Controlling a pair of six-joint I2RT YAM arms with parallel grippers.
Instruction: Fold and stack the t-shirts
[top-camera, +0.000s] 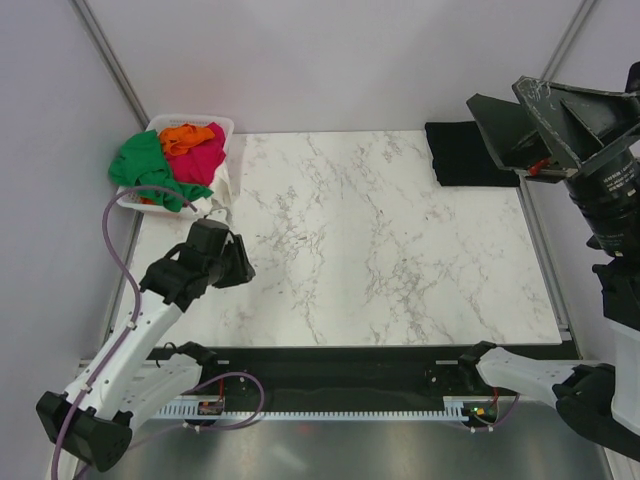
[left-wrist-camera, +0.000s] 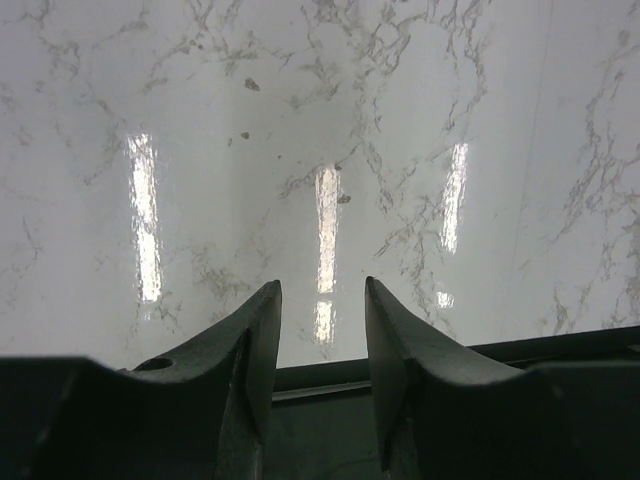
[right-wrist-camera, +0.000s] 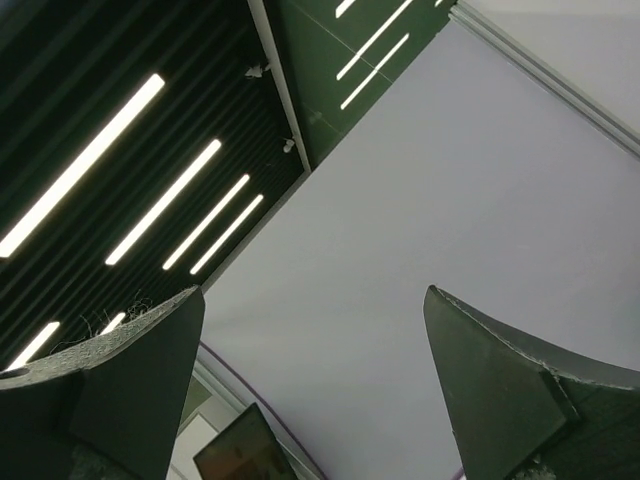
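Observation:
A bright green t-shirt (top-camera: 145, 165), an orange one (top-camera: 183, 136) and a pink-red one (top-camera: 205, 158) lie crumpled in a heap in the white basket (top-camera: 222, 124) at the far left. A black t-shirt (top-camera: 468, 152) lies folded flat at the far right of the marble table. My left gripper (top-camera: 240, 265) hovers over bare marble in front of the basket, open and empty; the left wrist view shows its gripper (left-wrist-camera: 322, 290) with a gap over the marble top. My right gripper (top-camera: 520, 112) is raised high near the camera, open and empty, and in the right wrist view the gripper (right-wrist-camera: 315, 295) faces the ceiling.
The white marble tabletop (top-camera: 380, 250) fills the middle. A black rail (top-camera: 350, 362) runs along the table's near edge. Purple-grey walls stand on the left, far and right sides. A purple cable (top-camera: 115, 250) loops beside the left arm.

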